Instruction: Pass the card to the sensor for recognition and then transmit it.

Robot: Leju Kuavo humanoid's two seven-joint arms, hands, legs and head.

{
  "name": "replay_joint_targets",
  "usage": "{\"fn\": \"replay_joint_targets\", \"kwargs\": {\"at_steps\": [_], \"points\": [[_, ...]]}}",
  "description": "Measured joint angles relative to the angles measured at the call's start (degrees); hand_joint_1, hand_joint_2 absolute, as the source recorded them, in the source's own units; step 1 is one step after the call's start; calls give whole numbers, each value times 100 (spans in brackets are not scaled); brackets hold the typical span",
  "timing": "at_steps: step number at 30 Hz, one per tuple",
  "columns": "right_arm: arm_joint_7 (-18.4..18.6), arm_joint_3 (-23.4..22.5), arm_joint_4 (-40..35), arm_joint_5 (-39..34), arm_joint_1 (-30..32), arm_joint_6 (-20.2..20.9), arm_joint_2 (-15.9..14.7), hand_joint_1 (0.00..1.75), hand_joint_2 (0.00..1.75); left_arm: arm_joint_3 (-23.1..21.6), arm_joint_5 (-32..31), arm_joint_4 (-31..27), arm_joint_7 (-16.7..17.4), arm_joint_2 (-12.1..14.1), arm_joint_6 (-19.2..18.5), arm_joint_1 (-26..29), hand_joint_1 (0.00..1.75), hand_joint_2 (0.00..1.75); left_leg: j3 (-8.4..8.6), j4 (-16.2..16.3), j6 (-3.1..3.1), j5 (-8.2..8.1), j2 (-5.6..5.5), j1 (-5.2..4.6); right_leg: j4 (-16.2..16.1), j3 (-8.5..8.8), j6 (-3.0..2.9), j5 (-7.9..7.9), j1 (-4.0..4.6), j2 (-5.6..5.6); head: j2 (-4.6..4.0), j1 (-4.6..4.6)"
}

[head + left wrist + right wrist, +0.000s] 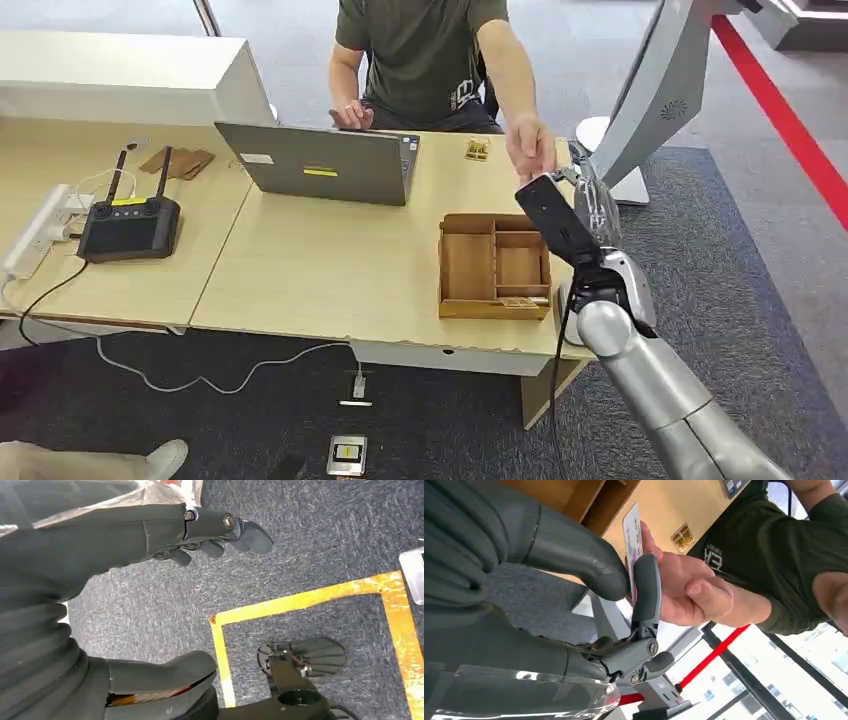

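Closest to the lens in the right wrist view, the right hand (624, 580) pinches the card (632, 535) between its thick thumb and one dark finger; the card stands edge-on, its print too blurred to read. A person's hand (684, 587) lies against the card's far side, but whether it grips the card cannot be told. From the head view the same meeting sits right of centre, where the right hand (585, 215) is largely masked by a dark panel and a clear cover, the card itself hidden, and the person's hand (530, 148) reaches in from above. At left in the left wrist view, the left hand (200, 535) hangs over grey carpet (310, 540) marked with yellow tape (300, 600), fingers curled in with nothing between them. Across the head view runs a light wooden table (320, 270) carrying a wooden compartment tray (495, 265) at centre right, a laptop (320, 160) at upper centre, and a black controller (130, 225) at left. Red floor line (780, 110) crosses the upper right corner.
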Motion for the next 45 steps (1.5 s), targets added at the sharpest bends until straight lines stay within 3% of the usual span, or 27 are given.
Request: {"fn": "replay_joint_targets", "kwargs": {"at_steps": [2, 3, 4, 11, 15, 20, 26, 31, 38, 45], "points": [[2, -15, 9, 11, 1, 0, 0, 175, 175, 0, -15, 0, 0, -2, 0, 0, 0, 175, 0, 0, 0, 0, 0, 0, 0, -1, 0, 0, 0, 0, 0, 0], [13, -33, 9, 17, 2, 0, 0, 66, 175, 0, -22, 0, 0, -2, 0, -1, 0, 175, 0, 0, 0, 0, 1, 0, 0, -1, 0, 0, 0, 0, 0, 0], [22, -53, 9, 17, 2, 11, -2, 0, 175, 0, -41, 0, 2, -4, -2, -2, 0, 175, 1, 0, 0, 0, 1, 0, 0, -1, 0, 0, 0, 0, 0, 0], [-20, -155, -96, -35, 125, -2, -24, 0, 175, 2, -68, 0, 4, -9, 0, -5, 0, 175, 1, 1, 0, 0, 1, 0, 0, -2, 0, 0, 0, 0, 0, 2], [-271, -289, -464, -282, 389, -184, -55, 0, 175, 2, -52, 0, -44, -7, 26, 13, 0, 175, 1, 1, 0, -1, 1, 0, -1, -3, 0, -1, 0, 0, 0, 0], [-332, -413, -1102, -113, 774, -247, -175, 0, 175, 4, 9, 0, -149, -4, 90, 76, 0, 175, 1, 1, -1, -2, 3, 0, -2, -5, 0, -1, 0, 1, 0, 0], [-391, -551, -2429, 757, 1706, -227, -450, 0, 175, 57, 147, 2, -365, 24, 103, 208, 0, 175, 3, 0, 0, -10, 2, 0, -4, -3, 0, -3, 0, 5, 0, -2], [-842, -551, -3150, 1673, 2469, -418, -560, 0, 175, 168, 354, 2, -586, 63, 157, 353, 0, 175, 2, -1, -8, -18, 6, 0, -3, -3, -2, -10, 1, 9, 0, 0], [-874, -326, -3183, 3306, 2835, -254, -527, 0, 175, 363, 597, 4, -839, 98, 210, 534, 0, 175, 3, -3, -9, -19, 7, 1, -1, 1, -10, -14, 3, 12, 0, 0], [-826, 116, -2583, 3753, 2832, -107, -354, 0, 175, 509, 689, 4, -907, 98, 214, 630, 0, 175, 1, -3, -9, -18, 5, 3, 0, 3, -10, -16, 5, 10, 0, 0]]}}
